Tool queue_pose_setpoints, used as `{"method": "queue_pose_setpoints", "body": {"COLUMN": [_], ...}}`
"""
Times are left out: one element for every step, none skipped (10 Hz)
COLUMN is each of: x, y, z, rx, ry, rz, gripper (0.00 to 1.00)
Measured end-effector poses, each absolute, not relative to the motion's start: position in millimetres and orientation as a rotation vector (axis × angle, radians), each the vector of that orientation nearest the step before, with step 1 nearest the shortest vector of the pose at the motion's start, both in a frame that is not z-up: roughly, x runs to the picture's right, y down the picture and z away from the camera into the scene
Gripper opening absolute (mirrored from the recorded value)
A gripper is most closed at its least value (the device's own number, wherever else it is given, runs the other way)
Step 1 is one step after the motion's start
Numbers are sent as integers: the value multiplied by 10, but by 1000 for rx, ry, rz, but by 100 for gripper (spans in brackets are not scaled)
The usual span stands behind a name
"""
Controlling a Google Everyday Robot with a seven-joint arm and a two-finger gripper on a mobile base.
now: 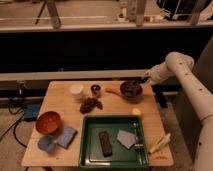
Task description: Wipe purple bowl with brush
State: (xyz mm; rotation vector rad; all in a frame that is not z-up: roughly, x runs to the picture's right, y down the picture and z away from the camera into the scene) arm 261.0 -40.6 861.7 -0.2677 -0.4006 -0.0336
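BENCH: wooden, crowded | PURPLE BOWL: at far right corner, close to the edge | MY GRIPPER: over bowl's right rim, grip state cannot tell | BRUSH: not discernible | RISK: sideways wiping pressure could shove bowl off the right edge.

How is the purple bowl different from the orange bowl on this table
The purple bowl is dark and sits at the table's far right edge, with the gripper at its rim. The orange bowl is bright, sits near the left front, and has nothing reaching it. Both are round, upright and similar in size.
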Motion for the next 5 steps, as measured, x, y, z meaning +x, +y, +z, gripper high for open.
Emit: {"method": "queue_pose_setpoints", "body": {"x": [2626,2646,2680,2670,2671], "y": [-392,-392,-407,-421,-430], "z": [8493,8420,8359,8312,8277], "rx": [-265,-264,-267,-265,-259], "ry": [-402,-400,-397,-414,-434], "rz": [-44,-47,-47,-56,-59], "gripper": [0,0,0,0,0]}}
